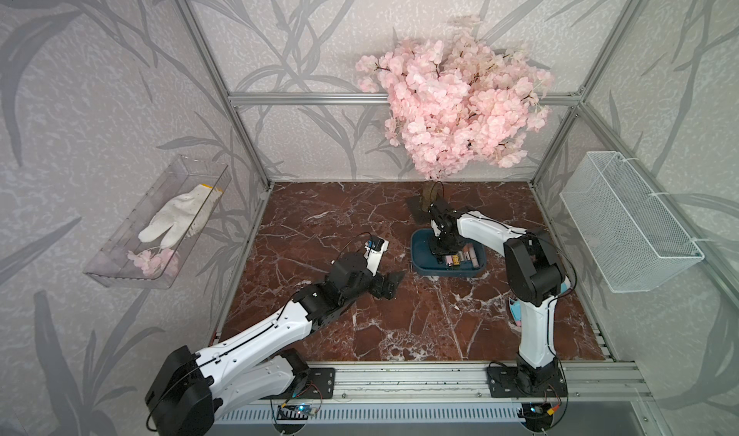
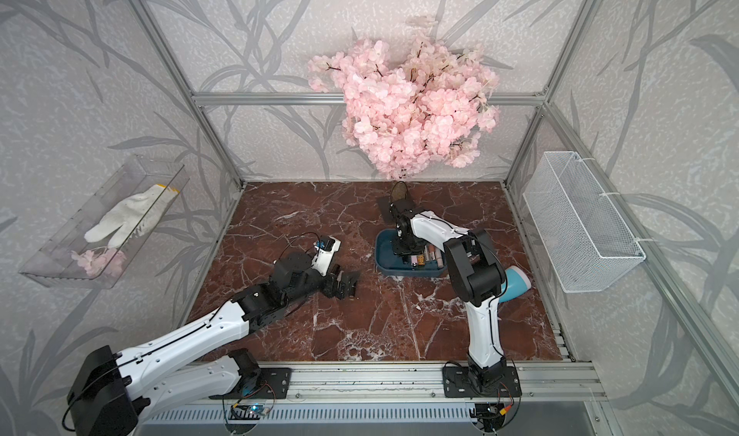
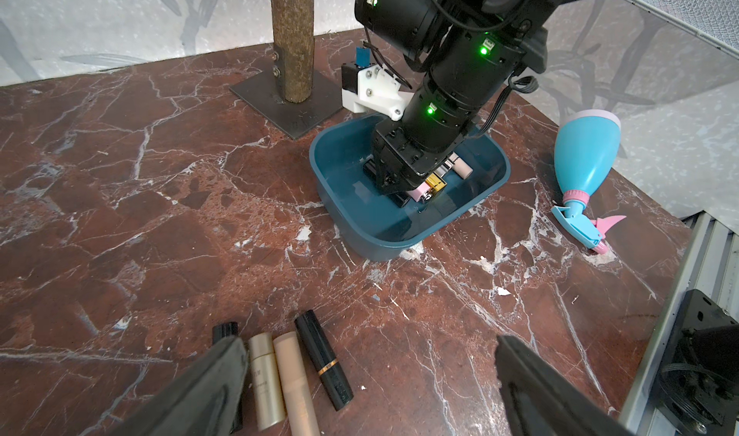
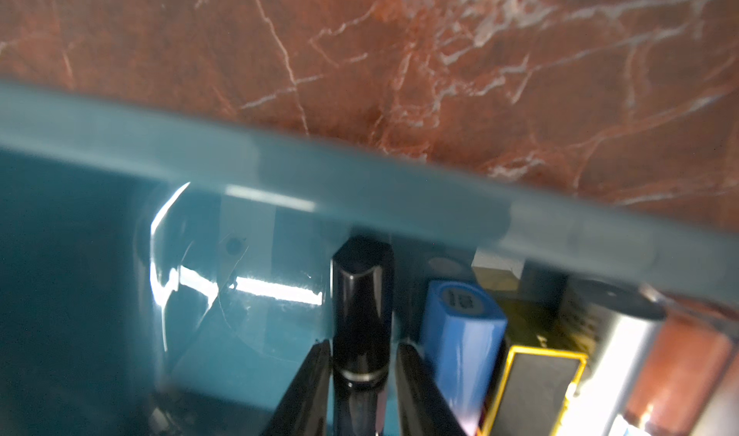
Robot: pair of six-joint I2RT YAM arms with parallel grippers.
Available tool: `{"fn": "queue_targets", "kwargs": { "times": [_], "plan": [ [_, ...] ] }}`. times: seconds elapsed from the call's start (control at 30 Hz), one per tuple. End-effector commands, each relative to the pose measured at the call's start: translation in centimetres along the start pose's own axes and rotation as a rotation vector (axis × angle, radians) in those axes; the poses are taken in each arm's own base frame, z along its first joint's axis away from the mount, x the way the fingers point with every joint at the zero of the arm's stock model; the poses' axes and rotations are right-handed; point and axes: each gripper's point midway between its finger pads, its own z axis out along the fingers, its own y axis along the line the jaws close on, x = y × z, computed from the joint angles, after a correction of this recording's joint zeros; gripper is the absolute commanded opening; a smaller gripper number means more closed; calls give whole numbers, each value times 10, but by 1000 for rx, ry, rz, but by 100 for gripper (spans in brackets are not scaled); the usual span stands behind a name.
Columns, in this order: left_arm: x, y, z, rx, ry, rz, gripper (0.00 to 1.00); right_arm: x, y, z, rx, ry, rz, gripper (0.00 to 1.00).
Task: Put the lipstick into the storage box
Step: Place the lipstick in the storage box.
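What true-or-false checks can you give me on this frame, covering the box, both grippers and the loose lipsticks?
1. The right gripper is down inside the storage box. True.
2. The storage box is empty. False: a black lipstick is in it, between the right gripper's fingers, with others beside it.
3. The left gripper holds a lipstick. False: it is open and empty.
4. Loose lipsticks lie on the table outside the box. True.
5. The spray bottle stands upright. False: it lies on its side.
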Motion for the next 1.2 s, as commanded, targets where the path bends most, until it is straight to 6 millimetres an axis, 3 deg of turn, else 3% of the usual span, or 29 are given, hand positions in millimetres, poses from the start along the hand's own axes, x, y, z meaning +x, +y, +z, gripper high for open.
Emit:
{"fn": "queue_targets", "kwargs": {
  "times": [0.0,0.5,0.83,1.17],
  "plan": [
    [-16,1,-3,-13,-40,5,100,-6,-4,-20,14,-33,7,32],
    [-24,7,-15,-39,-96,-31,100,-11,10,-77,-43,-136,10,34],
    [-17,19,-39,-87,-144,-89,100,8,57,-108,-154,-178,-9,34],
    [-4,33,-67,-134,-179,-149,100,26,118,-121,-213,-169,-116,34]
  ]
}}
